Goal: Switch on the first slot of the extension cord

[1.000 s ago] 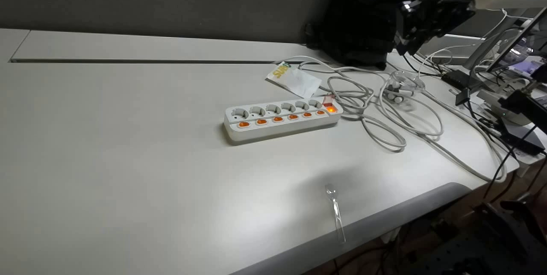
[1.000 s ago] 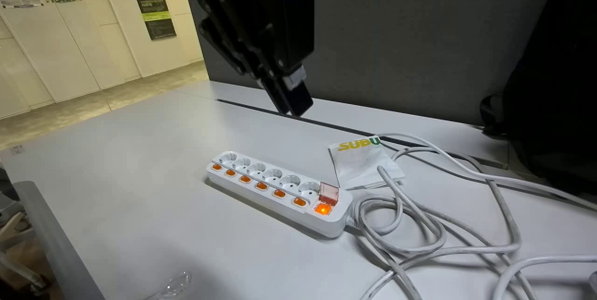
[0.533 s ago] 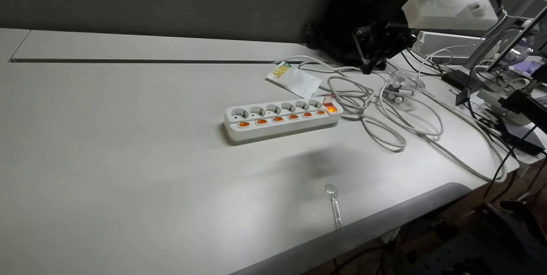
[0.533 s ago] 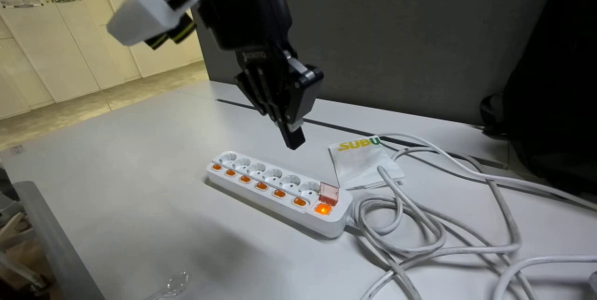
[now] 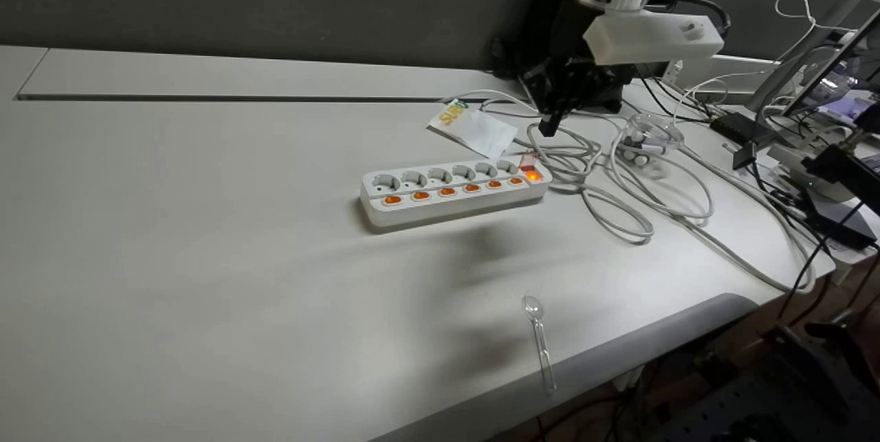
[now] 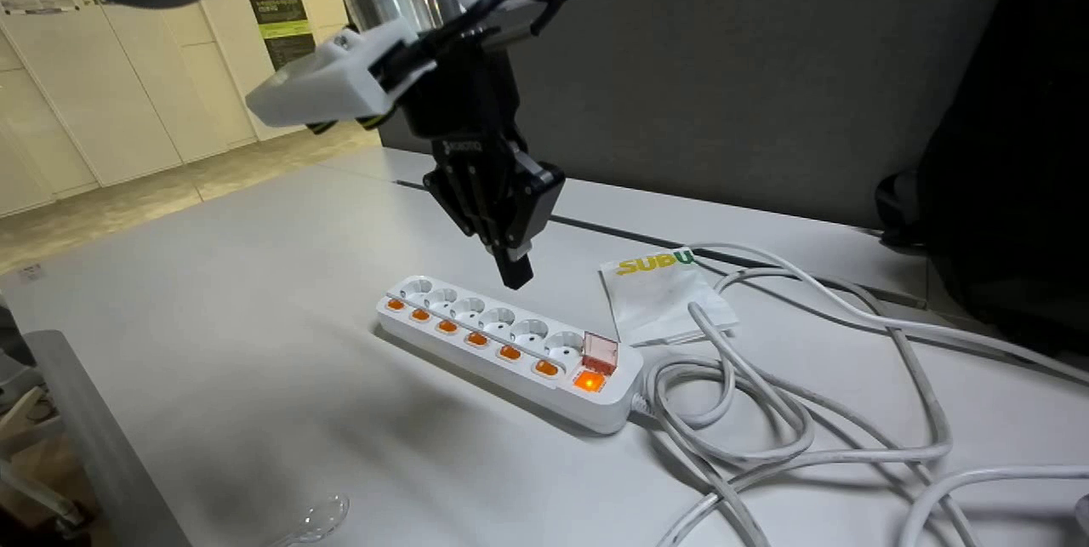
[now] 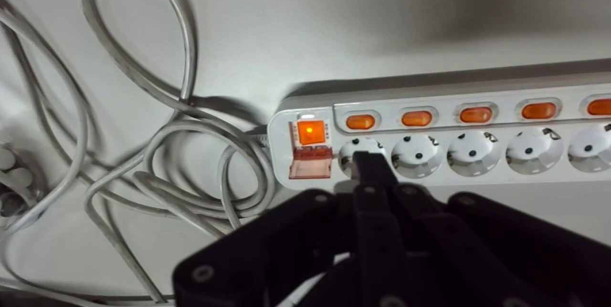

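Black and fully closed, holding nothing, my end effector (image 6: 515, 271) hangs above the surface (image 6: 281, 258) near the white extension cord (image 6: 510, 370), whose square switch (image 7: 311, 132) glows orange.

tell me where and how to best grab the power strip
Probably grip the six-socket power strip across its narrow width near the middle, coming from above: it lies flat, long and slim, with its long sides free there. The claw is shut and must open first; whether wide enough, I can't tell. Avoid the end with the power cord and raised red cover.
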You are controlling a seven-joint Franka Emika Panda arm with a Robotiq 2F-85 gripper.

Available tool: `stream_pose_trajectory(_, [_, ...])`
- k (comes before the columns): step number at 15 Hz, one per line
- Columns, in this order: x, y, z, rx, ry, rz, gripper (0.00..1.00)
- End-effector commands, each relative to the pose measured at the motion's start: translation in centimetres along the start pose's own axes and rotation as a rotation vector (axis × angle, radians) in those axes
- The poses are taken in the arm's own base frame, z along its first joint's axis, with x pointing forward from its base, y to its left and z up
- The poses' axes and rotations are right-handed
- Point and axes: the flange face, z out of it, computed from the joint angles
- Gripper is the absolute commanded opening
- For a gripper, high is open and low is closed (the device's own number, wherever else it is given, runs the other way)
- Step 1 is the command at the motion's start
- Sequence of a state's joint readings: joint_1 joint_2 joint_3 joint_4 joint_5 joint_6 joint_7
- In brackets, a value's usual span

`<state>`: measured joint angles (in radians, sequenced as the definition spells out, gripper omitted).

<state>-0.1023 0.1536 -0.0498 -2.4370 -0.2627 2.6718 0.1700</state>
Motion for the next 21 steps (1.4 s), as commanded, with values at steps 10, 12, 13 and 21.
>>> stream_pose_trajectory(10, [0.5,-0.4,1.6,-0.006,-0.023,-0.016,0.0])
stream_pose_trajectory(12, [0.5,0.0,2.7,0.0,-0.026,-0.014,0.0])
stream_pose_trajectory(13, [0.5,0.2,3.3,0.004,-0.034,-0.013,0.0])
stream_pose_trajectory(21, [0.5,0.2,7.1,0.022,-0.08,-0.035,0.0])
